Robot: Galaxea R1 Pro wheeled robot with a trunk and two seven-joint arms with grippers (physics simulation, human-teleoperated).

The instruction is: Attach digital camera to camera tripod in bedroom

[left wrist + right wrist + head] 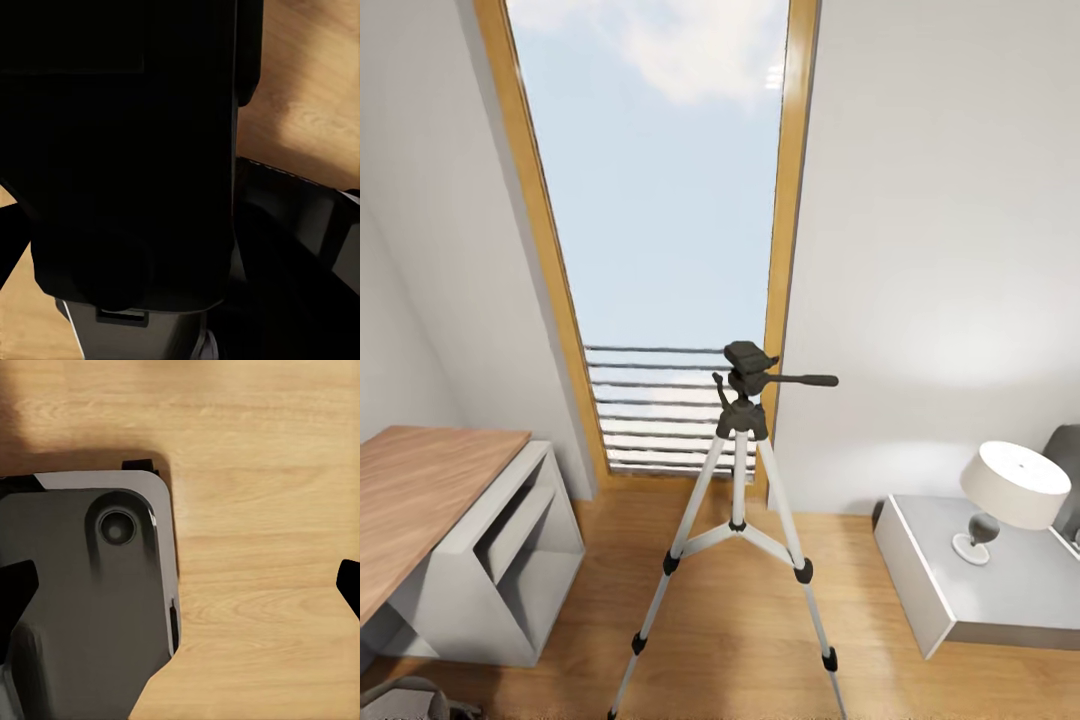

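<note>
The camera tripod [740, 470] stands on the wood floor in front of the tall window, with silver legs spread. Its black head [750, 358] is bare on top and its side handle [805, 380] points right. In the left wrist view a chunky black body, the digital camera [127, 135], sits right against the lens, and my left gripper [150, 225] appears shut on it with its fingers mostly hidden. My right gripper [182, 585] is open over the floor, dark fingertips [15, 592] far apart and nothing between them.
A wood-topped white desk [430, 480] stands at the left. At the right a grey bedside table [970, 570] carries a lamp [1010, 490]. The wood-framed window [660, 200] is behind the tripod. My grey base [97, 607] lies below the right gripper.
</note>
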